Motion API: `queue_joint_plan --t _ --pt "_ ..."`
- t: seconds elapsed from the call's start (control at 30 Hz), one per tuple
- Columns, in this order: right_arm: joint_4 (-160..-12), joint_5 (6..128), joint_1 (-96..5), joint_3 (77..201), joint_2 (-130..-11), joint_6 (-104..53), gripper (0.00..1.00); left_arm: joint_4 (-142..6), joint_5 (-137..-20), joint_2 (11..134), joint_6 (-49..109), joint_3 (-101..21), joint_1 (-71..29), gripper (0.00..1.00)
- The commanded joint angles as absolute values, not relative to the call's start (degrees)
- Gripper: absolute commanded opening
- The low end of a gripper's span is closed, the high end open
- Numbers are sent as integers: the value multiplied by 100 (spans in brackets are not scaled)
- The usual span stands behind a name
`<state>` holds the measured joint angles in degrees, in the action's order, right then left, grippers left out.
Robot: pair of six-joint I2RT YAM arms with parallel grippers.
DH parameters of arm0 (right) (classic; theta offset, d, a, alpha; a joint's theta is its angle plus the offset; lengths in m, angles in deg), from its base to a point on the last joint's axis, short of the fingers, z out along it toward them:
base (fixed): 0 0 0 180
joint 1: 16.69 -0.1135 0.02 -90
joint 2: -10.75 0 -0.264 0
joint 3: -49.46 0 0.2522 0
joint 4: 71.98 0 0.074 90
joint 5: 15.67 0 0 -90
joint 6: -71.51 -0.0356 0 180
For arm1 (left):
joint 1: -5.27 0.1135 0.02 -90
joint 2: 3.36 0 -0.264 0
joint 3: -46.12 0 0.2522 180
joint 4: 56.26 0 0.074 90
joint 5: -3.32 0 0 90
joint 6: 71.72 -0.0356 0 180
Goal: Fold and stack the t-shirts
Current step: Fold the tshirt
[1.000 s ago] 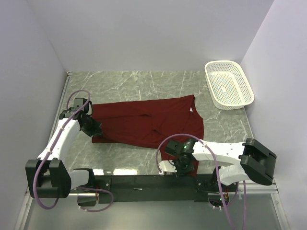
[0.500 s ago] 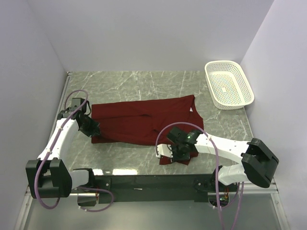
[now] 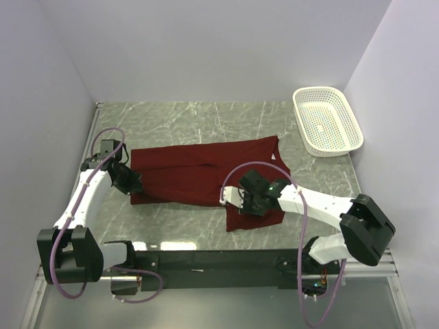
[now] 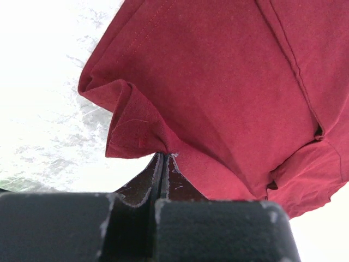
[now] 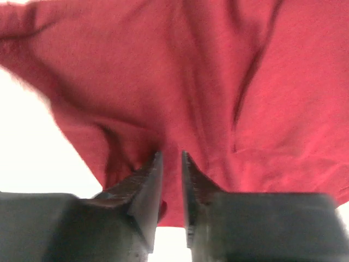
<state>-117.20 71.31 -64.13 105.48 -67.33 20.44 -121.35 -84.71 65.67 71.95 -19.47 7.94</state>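
Left gripper (image 3: 130, 181), top view: fingertips hidden beneath its own body, set at the left end of the maroon t-shirt (image 3: 199, 175), which lies spread lengthwise on the marble table (image 3: 206, 120). Right gripper (image 3: 250, 204), same view: over the shirt's near right flap, finger spacing too small to read; white basket (image 3: 343, 145) well apart, far right corner. Left wrist view: fingers pressed together, pinching the shirt's edge, a small flap raised beside them; table washed out to white. Right wrist view: blurred; fingers slightly parted, narrow gap, red cloth lying directly beyond the tips and filling the frame.
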Motion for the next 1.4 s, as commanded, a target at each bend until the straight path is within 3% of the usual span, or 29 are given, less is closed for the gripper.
queue_joint_plan --t 0.0,0.2,0.4,0.63,1.27,1.37 --pt "-11701 6820 -6249 11006 -6589 1868 34 -11968 -8396 6537 7084 -1967 843 0" --pt "-12657 5696 -5801 11332 -5790 2359 43 -11933 -8361 6546 7049 -1941 860 0" --pt "-12890 5693 -5529 10928 -5551 3055 47 -11889 -8326 6572 7031 -1941 896 0" --pt "-12696 5385 -4974 11165 -6869 2266 39 -11889 -8290 6502 7040 -1879 896 0" --pt "-12019 5860 -4930 11147 -7688 1693 43 -11880 -8247 6467 7022 -1826 931 0" --pt "-12054 5808 -4930 11139 -7705 1710 37 -11880 -8246 6475 7031 -1826 931 0"
